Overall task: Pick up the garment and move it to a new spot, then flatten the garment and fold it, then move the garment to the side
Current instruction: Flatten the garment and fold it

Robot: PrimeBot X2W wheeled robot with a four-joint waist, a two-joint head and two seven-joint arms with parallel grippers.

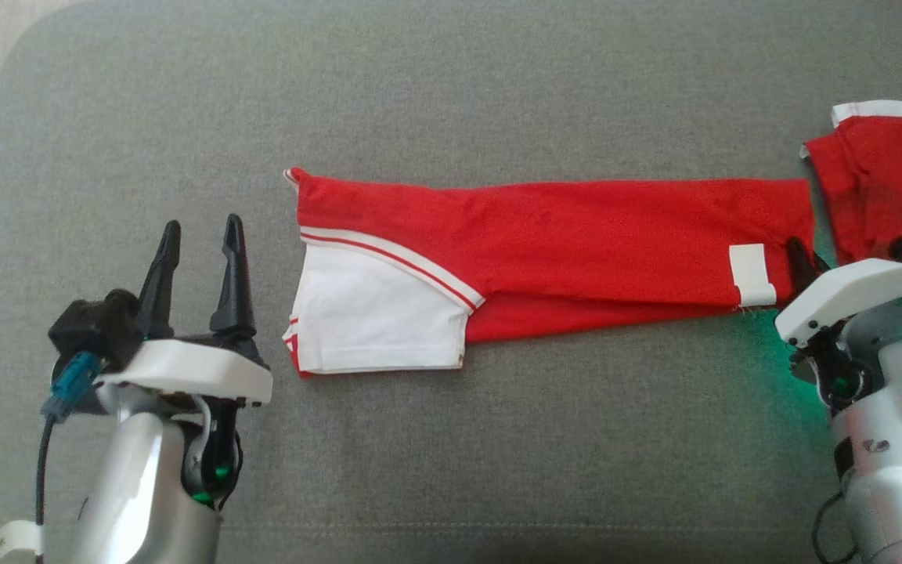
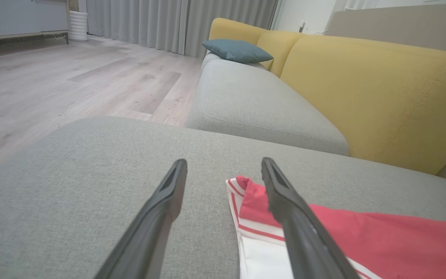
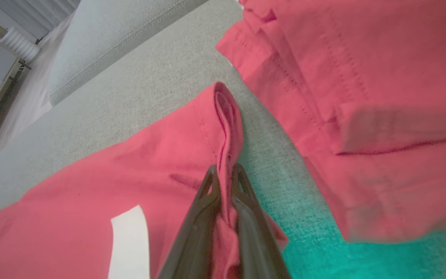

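Here, a grey sofa cushion (image 1: pixel 451 78) spans the head view, and its yellow backrest (image 2: pixel 381 97) rises at the right of the left wrist view. The red garment (image 1: pixel 576 227), white-panelled at its left end, lies stretched across the frame's centre. A second red-and-white cloth (image 1: pixel 882 180) sits at the upper right, just beside the garment's right end, with a strip of grey between them. A teal pillow (image 2: pixel 236 50) rests at the top of the left wrist view. The left gripper (image 1: pixel 202 225) stands released at lower left, near the white panel but apart from it. The right gripper (image 3: pixel 225 170) is clenched on the garment's red edge, near a white label (image 1: pixel 752 274).
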